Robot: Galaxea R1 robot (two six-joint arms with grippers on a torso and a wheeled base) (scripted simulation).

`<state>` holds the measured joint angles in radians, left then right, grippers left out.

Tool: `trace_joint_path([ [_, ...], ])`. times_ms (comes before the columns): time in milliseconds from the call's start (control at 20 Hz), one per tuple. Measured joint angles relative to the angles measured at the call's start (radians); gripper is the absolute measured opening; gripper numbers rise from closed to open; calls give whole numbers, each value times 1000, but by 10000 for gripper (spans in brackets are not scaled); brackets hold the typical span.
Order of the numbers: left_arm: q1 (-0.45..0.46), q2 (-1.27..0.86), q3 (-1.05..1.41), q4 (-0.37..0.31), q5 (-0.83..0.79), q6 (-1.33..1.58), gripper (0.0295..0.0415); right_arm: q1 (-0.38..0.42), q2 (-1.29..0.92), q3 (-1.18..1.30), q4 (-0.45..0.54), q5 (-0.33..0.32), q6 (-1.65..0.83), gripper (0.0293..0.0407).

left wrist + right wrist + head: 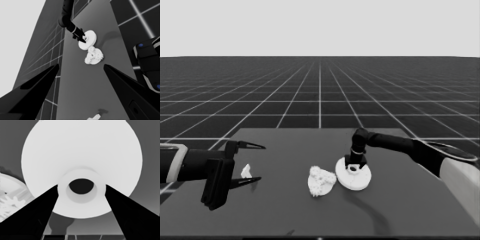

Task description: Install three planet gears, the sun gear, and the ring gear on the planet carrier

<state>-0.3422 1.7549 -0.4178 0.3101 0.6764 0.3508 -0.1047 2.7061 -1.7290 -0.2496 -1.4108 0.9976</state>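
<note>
The right tool (354, 167) grips the raised centre hub of the larger round part (356, 179), which sits at 3 o'clock of the smaller round part (321, 181) and touches it. Gears (322, 176) lie on the smaller one. The larger part looks stiff, smooth and maybe slippery; the hub is the best hold. No writing is visible. The left tool (249, 162) waits open at 9 o'clock on the surface (285, 210).

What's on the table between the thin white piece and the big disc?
The smaller round part carrying gears, touching the larger round part; head view shows it.
</note>
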Motion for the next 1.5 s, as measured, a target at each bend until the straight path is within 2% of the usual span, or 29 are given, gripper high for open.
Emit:
trace_joint_path([
  [350, 0, 0, 0, 0, 0, 0, 385, 0, 0, 0, 0, 0, 0, 348],
  [400, 0, 0, 0, 0, 0, 0, 385, 90, -57, 146, 109, -99, 68, 348],
  [450, 0, 0, 0, 0, 0, 0, 385, 213, -72, 185, 195, -145, 88, 348],
  [500, 0, 0, 0, 0, 0, 0, 385, 288, -68, 175, 249, -169, 83, 348],
  [600, 0, 0, 0, 0, 0, 0, 385, 352, -55, 144, 297, -192, 67, 348],
  [750, 0, 0, 0, 0, 0, 0, 385, 374, -48, 124, 316, -202, 57, 348],
  [850, 0, 0, 0, 0, 0, 0, 385, 377, -46, 120, 319, -204, 55, 348],
  [900, 0, 0, 0, 0, 0, 0, 385, 367, 38, 180, 315, -185, 242, 348],
  [1000, 0, 0, 0, 0, 0, 0, 385, 352, 231, 161, 306, -171, 375, 348],
  [1350, 0, 0, 0, 0, 0, 0, 385, 346, 338, 89, 299, -169, 406, 348],
  [1400, 0, 0, 0, 0, 0, 0, 385, 239, 335, 100, 172, -148, 414, 348],
  [1450, 0, 0, 0, 0, 0, 0, 385, 147, 339, 83, 96, -135, 403, 348],
  [1500, 0, 0, 0, 0, 0, 0, 385, 96, 345, 59, 52, -125, 388, 348],
])
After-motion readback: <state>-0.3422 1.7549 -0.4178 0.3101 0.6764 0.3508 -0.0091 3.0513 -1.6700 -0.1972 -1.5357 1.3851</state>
